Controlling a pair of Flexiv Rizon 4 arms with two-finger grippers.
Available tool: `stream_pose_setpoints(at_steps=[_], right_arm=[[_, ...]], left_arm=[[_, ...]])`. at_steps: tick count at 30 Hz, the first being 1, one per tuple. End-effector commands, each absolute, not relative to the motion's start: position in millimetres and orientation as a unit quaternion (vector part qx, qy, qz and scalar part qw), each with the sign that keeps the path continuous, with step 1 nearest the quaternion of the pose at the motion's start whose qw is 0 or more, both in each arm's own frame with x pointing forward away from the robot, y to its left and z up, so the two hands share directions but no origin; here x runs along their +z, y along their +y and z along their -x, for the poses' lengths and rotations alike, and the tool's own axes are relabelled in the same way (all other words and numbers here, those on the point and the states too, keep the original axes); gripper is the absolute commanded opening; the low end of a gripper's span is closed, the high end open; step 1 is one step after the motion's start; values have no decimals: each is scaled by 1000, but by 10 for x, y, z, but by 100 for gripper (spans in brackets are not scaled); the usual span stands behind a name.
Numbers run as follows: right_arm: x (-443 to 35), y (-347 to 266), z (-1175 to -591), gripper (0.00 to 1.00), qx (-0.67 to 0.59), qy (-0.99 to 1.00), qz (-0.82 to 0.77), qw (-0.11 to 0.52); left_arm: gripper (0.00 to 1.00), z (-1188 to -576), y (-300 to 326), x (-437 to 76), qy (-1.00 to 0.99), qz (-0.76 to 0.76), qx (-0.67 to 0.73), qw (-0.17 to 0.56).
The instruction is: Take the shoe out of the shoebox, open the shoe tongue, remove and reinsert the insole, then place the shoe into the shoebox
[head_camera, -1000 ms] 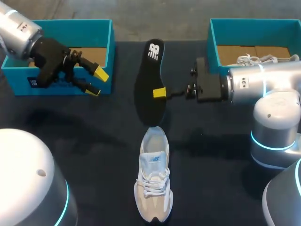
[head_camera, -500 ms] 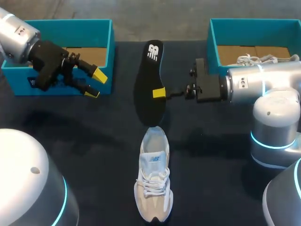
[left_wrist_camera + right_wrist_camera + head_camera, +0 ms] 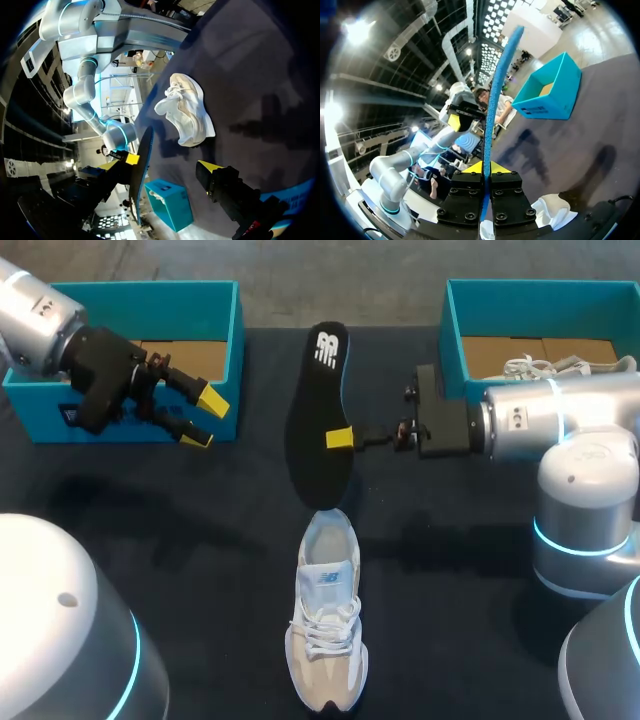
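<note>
Our shoe [image 3: 326, 625] is a beige and white sneaker with white laces and a pale lining. It stands upright on the dark surface [image 3: 220, 570]. Its long axis runs from our side of the surface to the far side, with the toe toward us and the heel opening away.

Just past the shoe's heel is the insole [image 3: 320, 415], which has a black face, a blue edge and a white mark at its far end. It lies nearly in line with the shoe, leaning slightly. We cannot tell whether its near tip touches the heel.

Our right claw [image 3: 340, 437] pinches the insole's edge on the side to the right of the shoe's line. Our left claw [image 3: 203, 418] is beyond the shoe and to its left, with its fingers spread and nothing between them. It sits in front of a teal shoebox [image 3: 140, 350]. A second teal shoebox [image 3: 455, 330] stands beyond the shoe to the right.
</note>
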State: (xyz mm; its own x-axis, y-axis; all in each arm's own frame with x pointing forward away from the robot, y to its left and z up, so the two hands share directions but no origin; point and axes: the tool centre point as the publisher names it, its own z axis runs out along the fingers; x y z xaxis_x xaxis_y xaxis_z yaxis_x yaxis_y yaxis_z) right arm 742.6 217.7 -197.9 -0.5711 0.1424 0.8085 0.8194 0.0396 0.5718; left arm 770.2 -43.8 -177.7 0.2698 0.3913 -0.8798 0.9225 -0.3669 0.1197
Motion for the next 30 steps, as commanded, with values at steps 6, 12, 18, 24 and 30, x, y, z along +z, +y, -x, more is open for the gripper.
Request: stream_pose_setpoints(at_steps=[6,12,18,24,30], right_arm=[[-2247,2111,-7363,0,-588,-671,366,265],[-2443,2085,-7353,0,-593,-679,355,246],[-2560,2048,-7350,0,-598,-686,342,232],[-2691,2010,-7358,0,-605,-694,322,222],[-2786,2001,-7394,0,-606,-701,312,211]], left_arm=[[100,-7630,-418,-2157,482,-722,-385,312],[100,-7649,-433,-2435,501,-710,-401,288],[100,-7701,-512,-2648,495,-720,-407,268],[100,-7736,-634,-2856,492,-723,-412,255],[100,-7824,-710,-2998,508,-718,-413,238]])
